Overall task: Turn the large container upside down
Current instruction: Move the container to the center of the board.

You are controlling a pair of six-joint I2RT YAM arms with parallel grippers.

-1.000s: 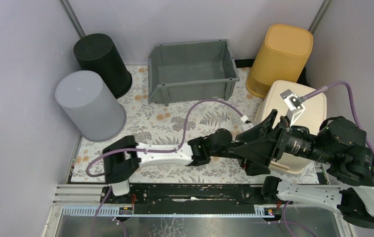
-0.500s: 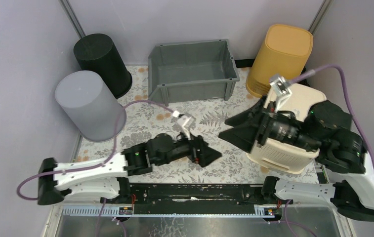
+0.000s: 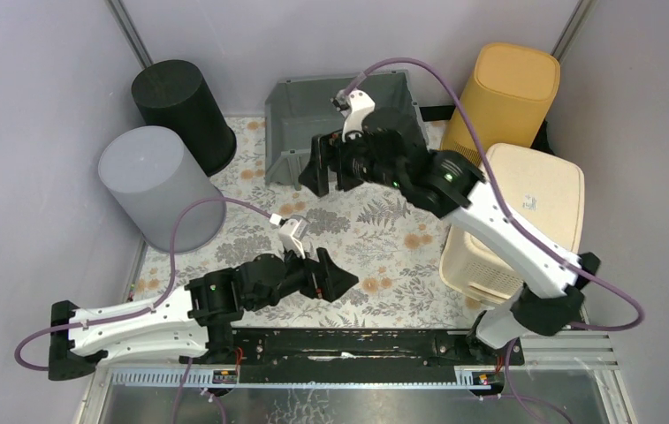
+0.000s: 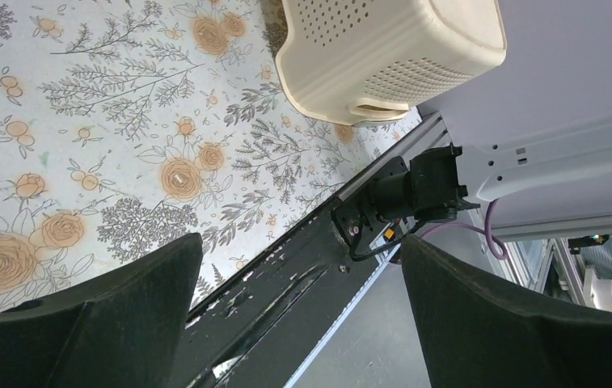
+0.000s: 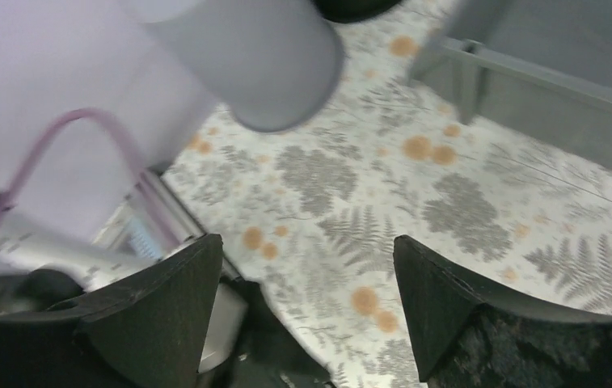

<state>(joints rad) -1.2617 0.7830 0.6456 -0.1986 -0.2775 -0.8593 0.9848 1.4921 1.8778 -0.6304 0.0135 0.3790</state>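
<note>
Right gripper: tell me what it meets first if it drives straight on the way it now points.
Probably the floral mat, just short of the grey round container. The right gripper points left and seems tilted downward, though depth is unclear.

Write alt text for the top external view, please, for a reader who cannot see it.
A cream perforated basket sits base up at the right of a floral mat, with neither gripper on it. The right gripper hovers open by a grey bin; the left gripper is open over the mat.
</note>
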